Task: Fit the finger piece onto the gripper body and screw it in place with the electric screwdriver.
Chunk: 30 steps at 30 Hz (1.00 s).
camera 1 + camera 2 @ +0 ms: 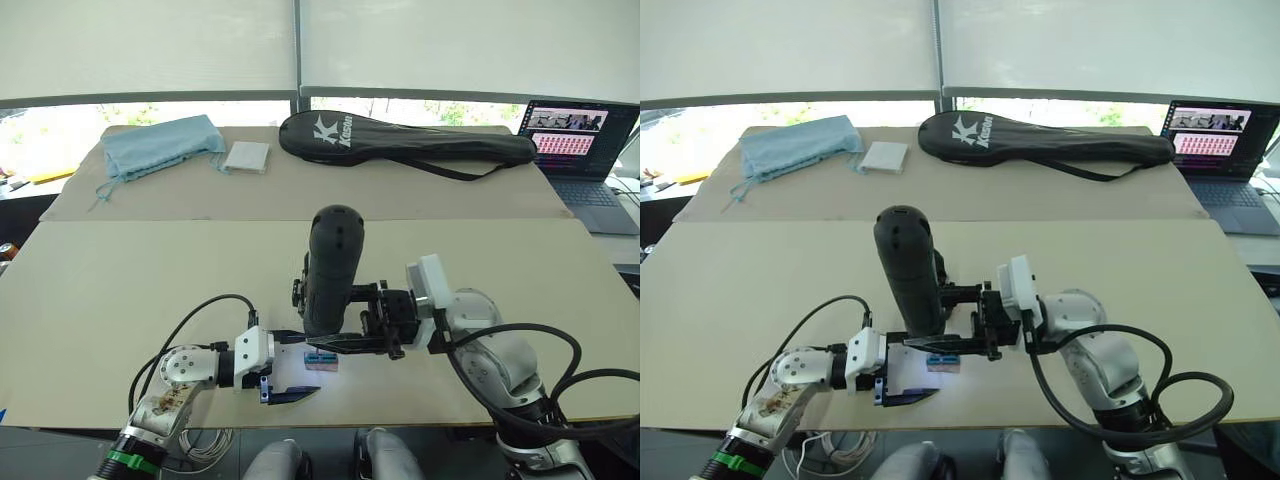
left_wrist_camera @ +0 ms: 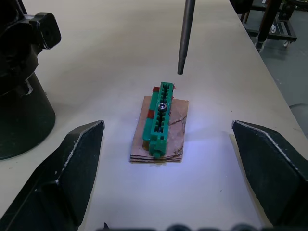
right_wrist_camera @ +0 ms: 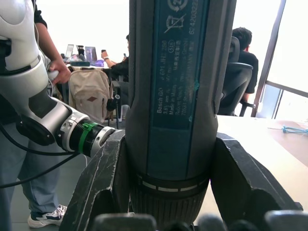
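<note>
— Where's the electric screwdriver (image 1: 330, 268)?
— Standing up near the desk's (image 1: 120, 290) front edge, squeezed between the right gripper's (image 3: 168, 192) fingers. Bit (image 2: 185, 36) hanging just above a small green-and-tan box (image 2: 161, 122).
— And the left gripper (image 2: 168, 163)?
— Fingers spread wide, holding nothing, low by the box. Gripper body (image 2: 21, 82) just beside.

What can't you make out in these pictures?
- Head views: the electric screwdriver and right claw cover the gripper body behind them.
- Left wrist view: the gripper body is cut off by the picture's edge; the screwdriver's bit runs off the picture.
- The finger piece: I cannot find it.
- The screw head on the green-and-tan box is too small to read.
</note>
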Each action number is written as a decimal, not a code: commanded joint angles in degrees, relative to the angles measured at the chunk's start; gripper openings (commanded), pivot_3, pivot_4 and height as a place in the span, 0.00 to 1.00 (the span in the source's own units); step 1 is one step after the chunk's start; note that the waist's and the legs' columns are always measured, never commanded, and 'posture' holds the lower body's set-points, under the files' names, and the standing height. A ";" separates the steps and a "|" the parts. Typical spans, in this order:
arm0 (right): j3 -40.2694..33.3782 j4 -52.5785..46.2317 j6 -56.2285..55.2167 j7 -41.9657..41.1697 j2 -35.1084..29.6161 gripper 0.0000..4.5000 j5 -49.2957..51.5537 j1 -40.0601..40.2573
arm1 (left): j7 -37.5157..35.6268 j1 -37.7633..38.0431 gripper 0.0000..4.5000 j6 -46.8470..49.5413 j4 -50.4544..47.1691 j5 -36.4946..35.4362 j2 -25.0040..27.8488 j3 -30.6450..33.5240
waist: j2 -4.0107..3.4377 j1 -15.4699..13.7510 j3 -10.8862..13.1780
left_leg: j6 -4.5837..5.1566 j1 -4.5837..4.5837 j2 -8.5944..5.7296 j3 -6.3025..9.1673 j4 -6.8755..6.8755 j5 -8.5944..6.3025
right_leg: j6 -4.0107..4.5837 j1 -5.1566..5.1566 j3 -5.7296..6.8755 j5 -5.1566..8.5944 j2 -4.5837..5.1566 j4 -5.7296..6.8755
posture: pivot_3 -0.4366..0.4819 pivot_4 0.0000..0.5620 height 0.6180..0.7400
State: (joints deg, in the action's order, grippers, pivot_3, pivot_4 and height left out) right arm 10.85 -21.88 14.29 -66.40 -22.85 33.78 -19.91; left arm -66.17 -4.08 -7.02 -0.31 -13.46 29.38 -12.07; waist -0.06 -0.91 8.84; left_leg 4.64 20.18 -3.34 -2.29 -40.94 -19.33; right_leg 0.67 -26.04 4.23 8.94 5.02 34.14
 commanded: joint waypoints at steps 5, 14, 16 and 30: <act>0.37 -0.24 -3.40 -0.68 1.01 0.43 -0.69 -0.44 | -0.19 0.26 0.99 -0.11 3.21 1.40 -0.50 -2.53 | -0.09 0.01 -0.08 | 0.00 -0.01 -0.01 0.00 -0.01 0.00 | -0.01 0.01 0.00 -0.01 0.00 0.01 | 0.48 0.27 1.00; 0.74 1.61 -3.74 -1.02 1.02 0.43 -1.60 -0.94 | -0.38 0.21 0.99 1.47 3.26 1.23 -0.58 -2.90 | -0.12 0.01 -0.11 | 0.01 -0.02 -0.02 0.00 -0.02 0.01 | -0.02 0.02 -0.01 -0.01 0.00 0.02 | 0.48 0.27 1.00; 0.79 1.85 -3.77 -1.03 1.05 0.43 -1.64 -1.02 | -0.23 0.24 0.99 1.69 3.28 1.31 -0.64 -2.94 | -0.12 0.01 -0.11 | 0.01 -0.02 -0.02 0.00 -0.02 0.01 | -0.02 0.02 -0.01 -0.01 0.01 0.02 | 0.48 0.27 1.00; 0.37 2.94 -4.21 -1.43 1.07 0.43 -1.89 -1.60 | 0.10 0.48 0.99 1.30 4.27 1.68 -0.95 -2.99 | -0.13 -0.04 -0.12 | 0.01 -0.02 -0.03 0.00 -0.02 0.01 | -0.02 0.02 -0.01 -0.01 0.02 0.02 | 0.48 0.27 1.00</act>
State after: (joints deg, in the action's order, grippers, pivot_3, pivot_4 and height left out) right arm 12.44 -17.56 12.42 -67.53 -22.31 30.87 -19.79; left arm -66.68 -4.77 -7.18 1.10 -13.52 29.00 -12.67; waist -0.20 -0.95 8.72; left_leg 4.65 20.17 -3.37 -2.29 -40.96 -19.32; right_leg 0.64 -26.02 4.23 8.92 5.04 34.16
